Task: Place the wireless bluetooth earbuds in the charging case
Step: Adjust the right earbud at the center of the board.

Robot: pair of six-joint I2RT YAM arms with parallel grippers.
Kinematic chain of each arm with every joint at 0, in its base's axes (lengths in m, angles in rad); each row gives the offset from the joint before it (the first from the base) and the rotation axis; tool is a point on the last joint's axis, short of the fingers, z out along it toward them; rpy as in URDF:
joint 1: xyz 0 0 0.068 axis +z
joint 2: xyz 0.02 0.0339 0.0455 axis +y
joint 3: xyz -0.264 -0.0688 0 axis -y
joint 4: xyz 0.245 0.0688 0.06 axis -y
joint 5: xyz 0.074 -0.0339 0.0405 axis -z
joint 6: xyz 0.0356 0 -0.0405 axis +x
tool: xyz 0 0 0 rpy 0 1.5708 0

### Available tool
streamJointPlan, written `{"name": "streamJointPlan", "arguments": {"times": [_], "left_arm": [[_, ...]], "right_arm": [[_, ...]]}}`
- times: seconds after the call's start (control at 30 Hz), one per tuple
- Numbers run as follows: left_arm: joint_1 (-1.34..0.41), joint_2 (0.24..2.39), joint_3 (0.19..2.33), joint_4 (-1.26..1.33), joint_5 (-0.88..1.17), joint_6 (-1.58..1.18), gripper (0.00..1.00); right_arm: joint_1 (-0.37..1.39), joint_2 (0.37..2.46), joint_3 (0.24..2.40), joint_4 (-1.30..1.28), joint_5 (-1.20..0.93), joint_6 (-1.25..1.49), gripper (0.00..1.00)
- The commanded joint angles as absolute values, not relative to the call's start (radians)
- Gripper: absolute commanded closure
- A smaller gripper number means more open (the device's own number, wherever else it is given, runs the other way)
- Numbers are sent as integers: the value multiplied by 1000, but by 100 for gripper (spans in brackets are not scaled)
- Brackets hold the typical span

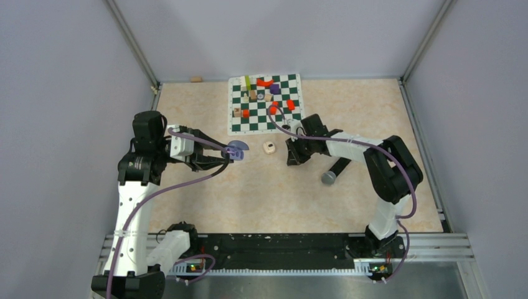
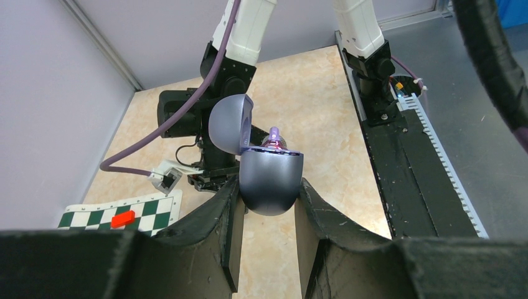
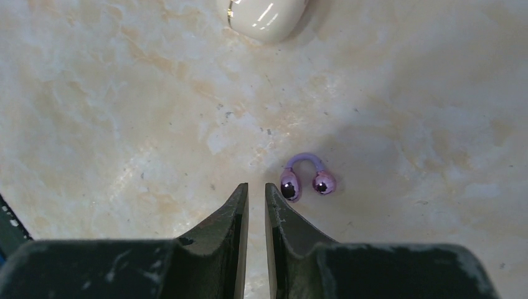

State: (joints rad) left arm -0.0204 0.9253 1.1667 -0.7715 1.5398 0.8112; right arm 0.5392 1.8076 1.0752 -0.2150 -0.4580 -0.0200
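Note:
My left gripper [image 2: 269, 184] is shut on the charging case [image 2: 271, 180], a rounded grey-purple shell held above the table with its lid [image 2: 229, 124] swung open. A shiny purple earbud [image 2: 274, 138] pokes out of the case's top. In the top view the case [image 1: 236, 150] sits at the tip of my left gripper [image 1: 228, 156]. A second earbud [image 3: 290, 185], two purple balls joined by a small arch, lies on the table just right of my right gripper [image 3: 256, 187]. Its jaws stand a narrow gap apart with nothing between them, close above the table.
A small cream rounded object [image 1: 269, 147] lies between the two grippers, shown at the top edge of the right wrist view as the cream object [image 3: 264, 15]. A black microphone [image 1: 335, 171] lies beside the right arm. A green chessboard mat [image 1: 292, 84] with several small pieces lies at the back.

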Motion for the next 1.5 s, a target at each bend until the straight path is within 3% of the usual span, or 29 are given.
{"name": "streamJointPlan", "arguments": {"times": [0.0,0.77,1.03,1.47], "left_arm": [[-15,912,1159,-771,1677,825,100],[-14,910,1156,-770,1677,822,100],[-14,917,1159,-767,1676,826,100],[-15,919,1153,-767,1676,828,100]], "right_arm": [[541,1828,1102,-195,-366,-34,85],[373,1722,1052,-92,-226,-56,85],[432,1636,1042,-94,-368,-83,79],[550,1752,1102,-113,-194,-59,69]]}}
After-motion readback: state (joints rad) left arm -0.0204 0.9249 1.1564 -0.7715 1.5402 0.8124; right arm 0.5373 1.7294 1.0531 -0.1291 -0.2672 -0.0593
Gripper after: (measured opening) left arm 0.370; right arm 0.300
